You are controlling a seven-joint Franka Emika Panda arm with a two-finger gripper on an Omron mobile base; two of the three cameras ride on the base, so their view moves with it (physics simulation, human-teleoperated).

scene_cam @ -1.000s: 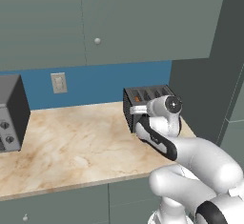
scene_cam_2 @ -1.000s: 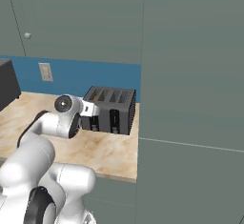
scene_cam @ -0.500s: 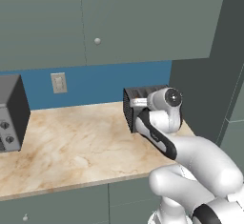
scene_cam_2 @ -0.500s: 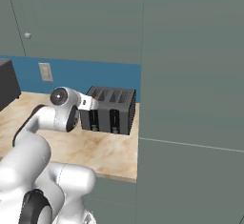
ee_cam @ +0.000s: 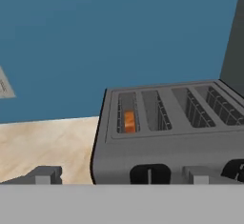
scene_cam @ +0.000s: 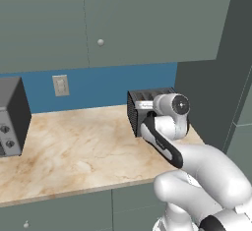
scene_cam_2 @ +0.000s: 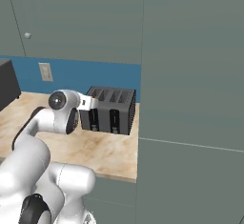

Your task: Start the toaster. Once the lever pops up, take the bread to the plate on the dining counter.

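The toaster [scene_cam: 142, 108] sits at the back right corner of the marbled worktop [scene_cam: 74, 146], hard against the blue wall [scene_cam: 98, 85] and close by the tall grey cabinet side [scene_cam: 206, 92]. In the right base view the same toaster [scene_cam_2: 110, 109] shows its front with two vertical lever slots, and the arm's wrist stands just at its 9 o'clock. The hand [ee_cam: 121, 175] is held level just in front of the toaster [ee_cam: 162, 137], its two grey fingertips [ee_cam: 45, 174] spread wide apart with nothing between them; one tip lies off to the toaster's left over the bare worktop, the other in front of its face between the two dark lever slots. From the hand view four slots run across the top, and in the leftmost one the bread [ee_cam: 129, 121] shows as a narrow orange strip sunk down inside, its top below the slot's rim. In the left base view a grey oven box [scene_cam: 11, 117] with round knobs stands at 9 o'clock on the worktop, well apart from the toaster, and a pale wall socket [scene_cam: 60, 85] is set in the blue wall between them. Grey-green cupboards [scene_cam: 98, 18] with a small round knob hang above.
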